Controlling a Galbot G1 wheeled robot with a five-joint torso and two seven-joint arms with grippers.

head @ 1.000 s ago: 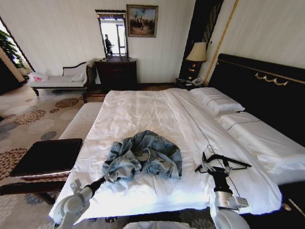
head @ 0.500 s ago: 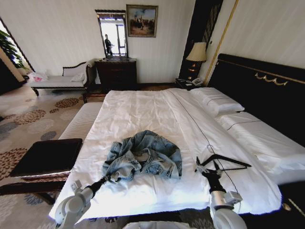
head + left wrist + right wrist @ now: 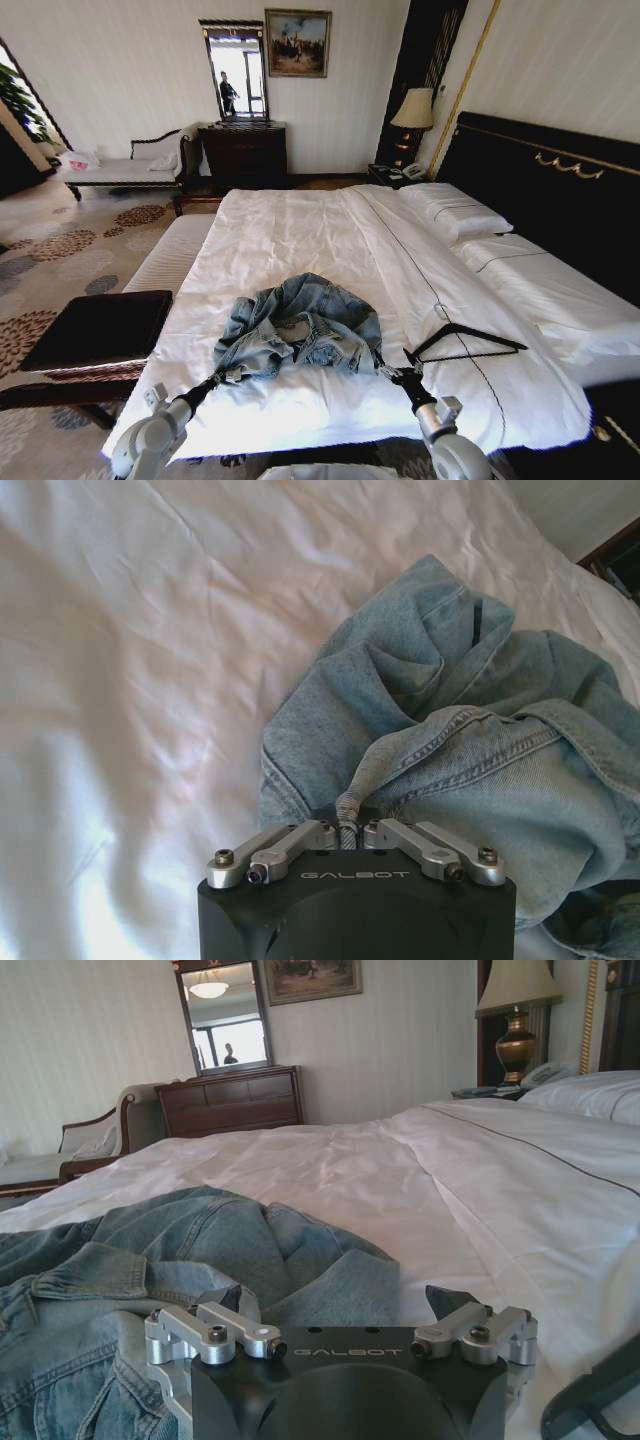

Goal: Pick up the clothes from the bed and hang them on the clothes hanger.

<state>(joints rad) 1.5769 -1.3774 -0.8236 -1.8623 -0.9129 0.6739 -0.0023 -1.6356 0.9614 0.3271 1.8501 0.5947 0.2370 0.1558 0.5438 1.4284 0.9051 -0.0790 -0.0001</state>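
The left gripper [image 3: 222,376], low in the lower left of the head view, is clenched on a fold at the near edge of the denim jacket [image 3: 300,327]; the left wrist view shows its fingers [image 3: 290,842] drawn together around a seam of the cloth. The right gripper [image 3: 397,373], low and right of centre, sits at the jacket's right edge with its fingers [image 3: 225,1328] spread apart and nothing between them.

One jacket lies crumpled in a heap on the near middle of the bed [image 3: 300,240]. One black clothes hanger [image 3: 462,342] lies flat on the sheet to the jacket's right, in the lower right of the frame, apart from both grippers. Two grippers are in view.

A second ago the right gripper was over the hanger; it has since moved left to the jacket's edge, leaving the hanger on the sheet. The left gripper has kept its place on the cloth.
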